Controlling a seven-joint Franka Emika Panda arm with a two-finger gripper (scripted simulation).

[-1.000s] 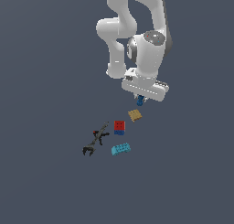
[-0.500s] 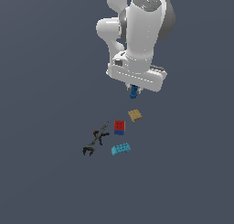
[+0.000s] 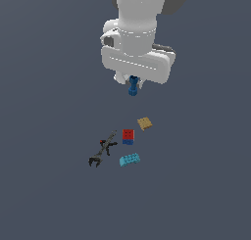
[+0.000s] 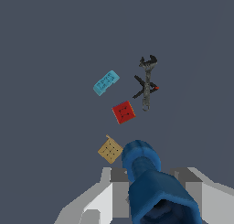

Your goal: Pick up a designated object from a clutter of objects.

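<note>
Grey floor below; jaws grip dark-blue piece (image 3: 133, 85).

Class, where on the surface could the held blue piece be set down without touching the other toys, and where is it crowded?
Bare floor surrounds the cluster on every side. Crowded: the tan plate, red-and-blue cube, cyan brick and black tool lie close together. The gripper holds the blue piece above.

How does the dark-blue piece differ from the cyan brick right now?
The dark-blue piece hangs in the gripper, lifted well above the surface; the cyan brick lies on it among the other toys. The piece is dark, narrow and knobby-ended; the brick is pale, broader, curved and studded. The piece stands upright; the brick lies flat. Both are blue toy parts.
</note>
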